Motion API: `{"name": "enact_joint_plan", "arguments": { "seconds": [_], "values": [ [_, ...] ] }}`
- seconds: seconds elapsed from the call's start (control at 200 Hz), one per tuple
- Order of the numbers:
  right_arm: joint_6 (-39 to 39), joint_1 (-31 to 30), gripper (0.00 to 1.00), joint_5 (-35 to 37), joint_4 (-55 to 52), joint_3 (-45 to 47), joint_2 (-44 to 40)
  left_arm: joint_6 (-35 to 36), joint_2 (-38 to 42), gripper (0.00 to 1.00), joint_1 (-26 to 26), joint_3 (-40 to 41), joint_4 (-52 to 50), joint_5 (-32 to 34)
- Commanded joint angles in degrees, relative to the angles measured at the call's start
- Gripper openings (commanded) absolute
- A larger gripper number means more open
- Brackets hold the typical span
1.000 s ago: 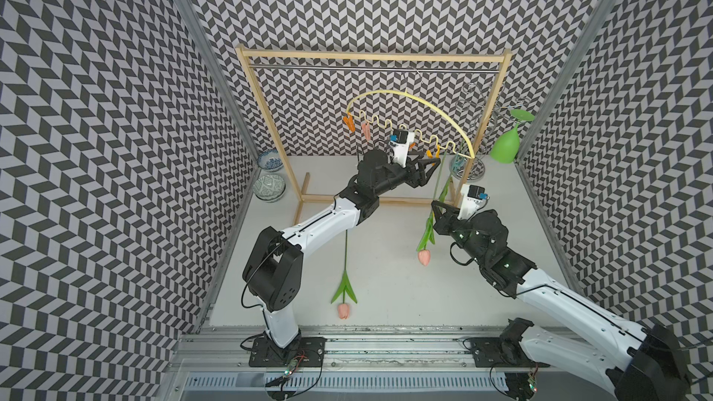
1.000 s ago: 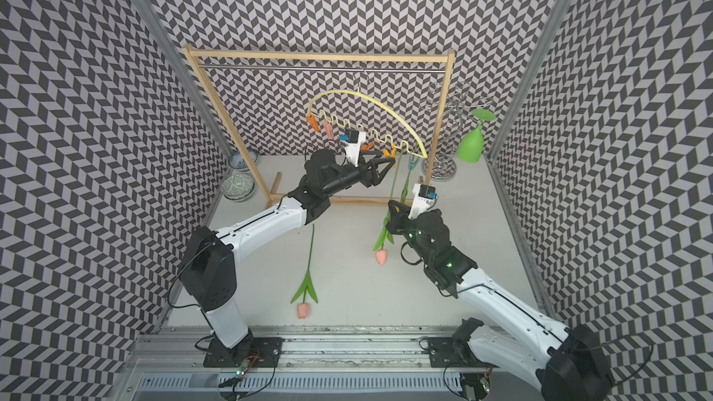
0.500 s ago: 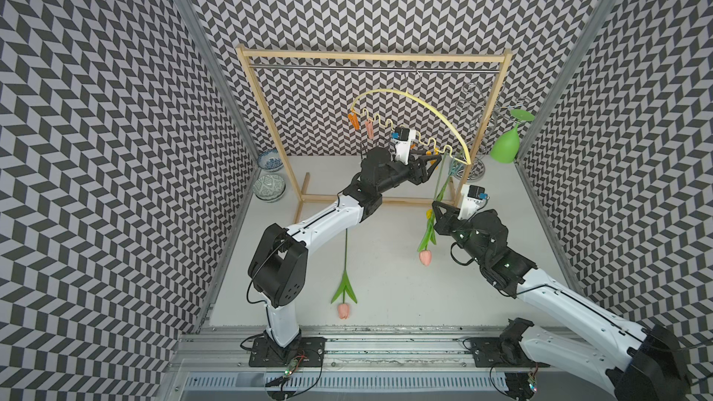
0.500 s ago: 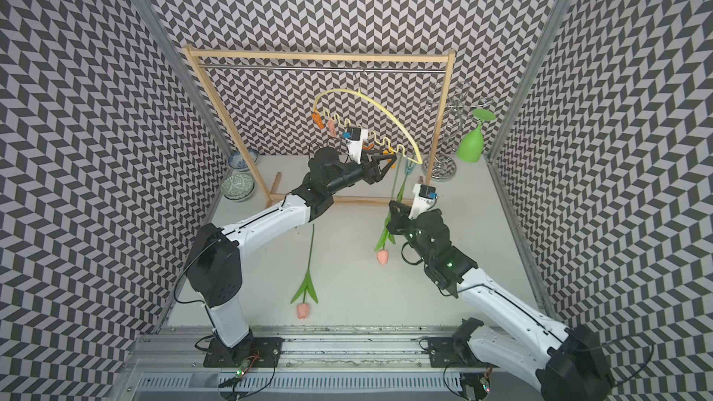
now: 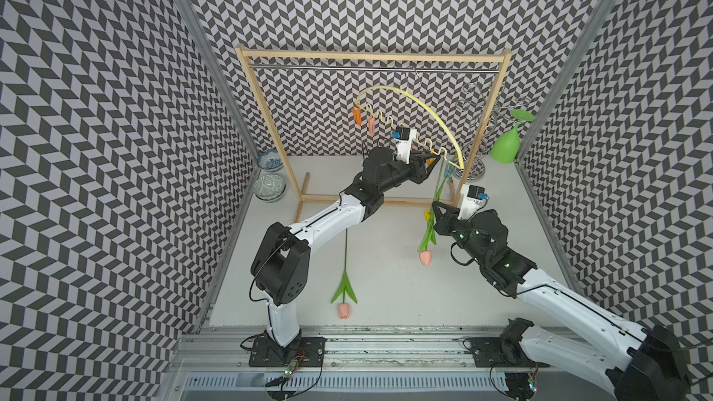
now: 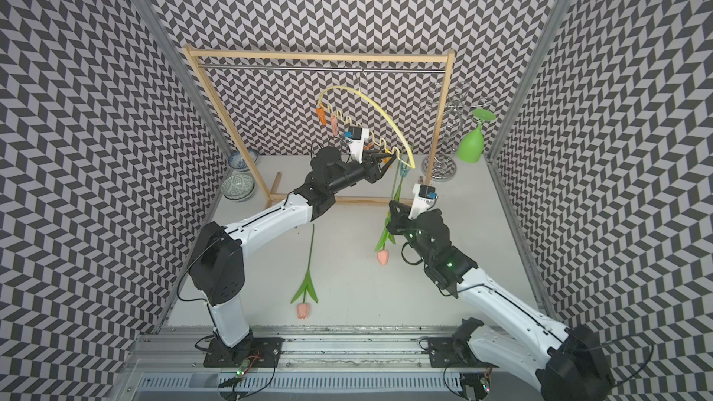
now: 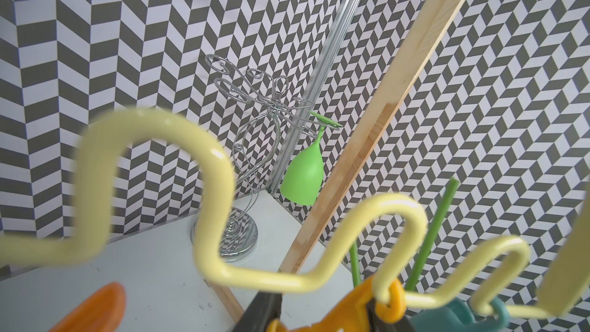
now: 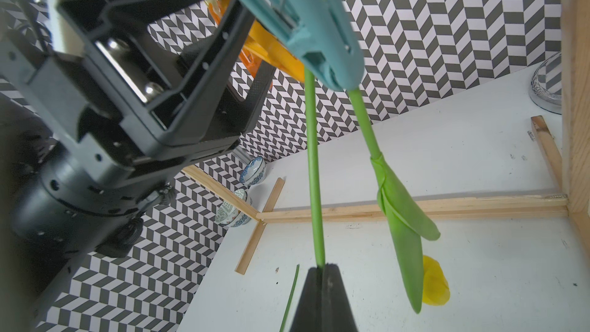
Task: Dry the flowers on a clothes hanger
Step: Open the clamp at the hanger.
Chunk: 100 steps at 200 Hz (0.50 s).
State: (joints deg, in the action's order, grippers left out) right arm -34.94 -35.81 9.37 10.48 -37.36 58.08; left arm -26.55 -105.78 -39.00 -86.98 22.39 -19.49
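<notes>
left gripper (image 5: pixel 433 158): seems clamped on orange plastic peg (image 7: pixel 351 306), partly hidden | right gripper (image 8: pixel 322 274): pinched shut on green stem of pink-headed tulip (image 5: pixel 425 257), stem top just beside blue-green peg (image 8: pixel 303 11) | pale yellow wavy-barred plastic hanger (image 7: pixel 271 279): hung on wooden rack (image 5: pixel 370 57) | yellow tulip (image 8: pixel 434 285): hangs from blue-green peg | second pink tulip (image 5: pixel 343 310): flat on white table (image 5: pixel 386 302)

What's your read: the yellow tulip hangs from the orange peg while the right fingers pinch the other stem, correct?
No. The yellow tulip hangs from the blue-green peg, not the orange one; the right wrist view shows it. The right fingers do pinch the other stem.
</notes>
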Motion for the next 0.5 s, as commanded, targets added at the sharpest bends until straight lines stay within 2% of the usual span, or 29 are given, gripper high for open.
{"name": "enact_joint_plan", "arguments": {
  "seconds": [0.0,0.16,0.496],
  "values": [
    [0.6,0.3,0.0,-0.4,1.5,-1.0,-0.4,0.6,0.4,0.46,-0.5,-1.8,-0.6,1.1],
    [0.5,0.3,0.0,-0.6,1.6,-1.0,-0.3,0.8,1.0,0.6,-0.4,-2.0,-3.0,3.3],
    [0.3,0.3,0.0,-0.2,1.1,-0.9,0.1,0.3,3.1,0.61,-0.4,-0.3,-4.6,5.6]
  ]
}}
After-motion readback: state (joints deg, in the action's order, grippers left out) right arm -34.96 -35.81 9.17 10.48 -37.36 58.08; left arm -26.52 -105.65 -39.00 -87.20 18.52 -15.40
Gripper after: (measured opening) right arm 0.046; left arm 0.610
